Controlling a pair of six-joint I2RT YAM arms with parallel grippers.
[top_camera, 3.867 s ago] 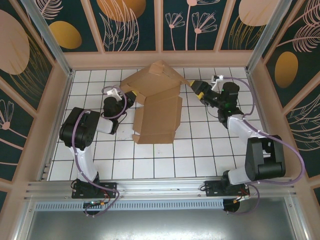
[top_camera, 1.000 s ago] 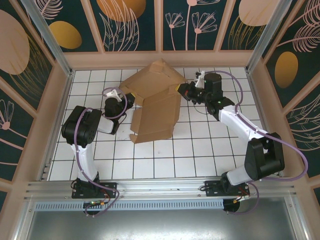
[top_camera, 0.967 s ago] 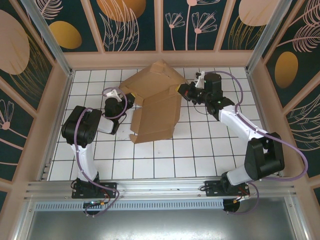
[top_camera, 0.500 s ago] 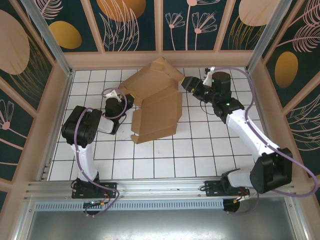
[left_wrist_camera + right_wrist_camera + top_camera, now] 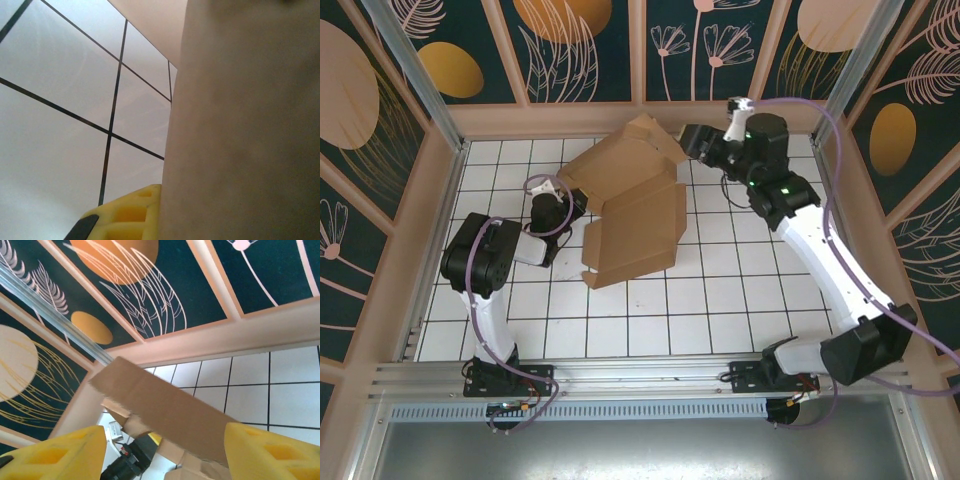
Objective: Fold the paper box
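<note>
From above, the box lies half-folded toward the far middle of the table. Its near panel is flat on the tiles with low side flaps, and its far panels rise in a tent-like peak close to the back wall. The left hand sits at the box's left edge. The right hand hovers by the peak's far right corner.

The left wrist view adds detail the overhead view lacks. One yellow finger lies tight against a sheet of cardboard that covers the right half of that view, with white tiles to the left. That hand is clenched on the box's edge.

The right wrist view looks across the table. Its two yellow fingers stand wide apart, and a raised flap slants beyond the gap, untouched.

A second ago the right hand was open beside the box's right edge, lower and nearer. It has since drawn up toward the back wall. The box and the left hand have hardly shifted.
</note>
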